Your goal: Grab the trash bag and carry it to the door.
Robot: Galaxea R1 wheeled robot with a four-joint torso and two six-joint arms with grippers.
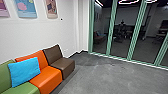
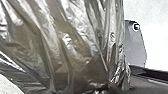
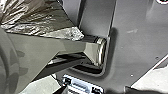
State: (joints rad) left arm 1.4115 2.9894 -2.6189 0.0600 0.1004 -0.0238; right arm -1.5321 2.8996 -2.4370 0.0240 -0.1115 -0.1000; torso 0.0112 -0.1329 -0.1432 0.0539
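Note:
A shiny, grey-brown trash bag [image 2: 67, 47] looms close in the left wrist view, its creased plastic drawn together in tight folds low down. My left gripper is shut on these gathered folds, which cover its fingertips. Part of the same crumpled trash bag [image 3: 37, 17] shows in the right wrist view, with a paler tip beside the robot's jointed bar. How my right gripper stands cannot be made out. Green-framed glass door panels [image 1: 112, 32] run along the far side of the room in the head view.
A row of seats lies at the left: green, orange [image 1: 47, 77] and brown [image 1: 66, 66], with a blue cushion [image 1: 24, 71] on it. Grey floor [image 1: 107, 77] stretches from the seats to the glass. Pictures hang on the white wall [image 1: 32, 32].

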